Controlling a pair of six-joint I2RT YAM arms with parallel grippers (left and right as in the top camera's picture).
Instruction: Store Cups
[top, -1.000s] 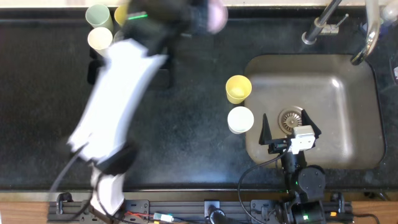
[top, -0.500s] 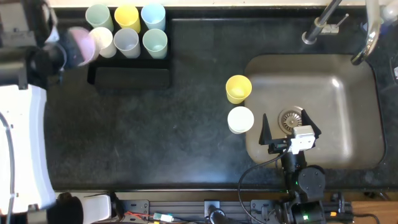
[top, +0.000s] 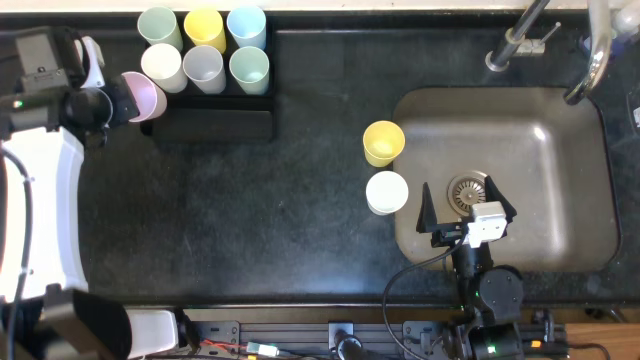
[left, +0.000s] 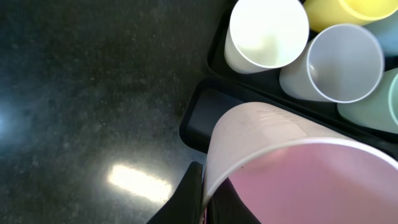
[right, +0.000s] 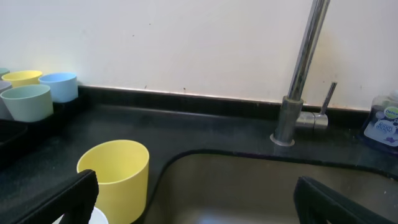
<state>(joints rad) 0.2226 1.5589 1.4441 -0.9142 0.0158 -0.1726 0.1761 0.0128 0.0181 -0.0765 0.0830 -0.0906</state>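
left gripper (top: 127, 98) clamps the pink cup (left: 292, 177) by its rim.

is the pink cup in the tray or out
Out: the left gripper holds the pink cup lifted near the tray's left end.

Dark speckled stone tabletop (top: 300, 250) fills left and centre of top view. Steel sink (top: 560, 130) sunk at right, round drain (top: 468, 190) near its lower left. Chrome faucet (top: 515, 40) at upper right, behind basin. Plain cream wall (right: 186, 43) behind tabletop. Bottle (right: 382, 124) at right edge. Bright glare patch (left: 140, 183) on stone, lower left.
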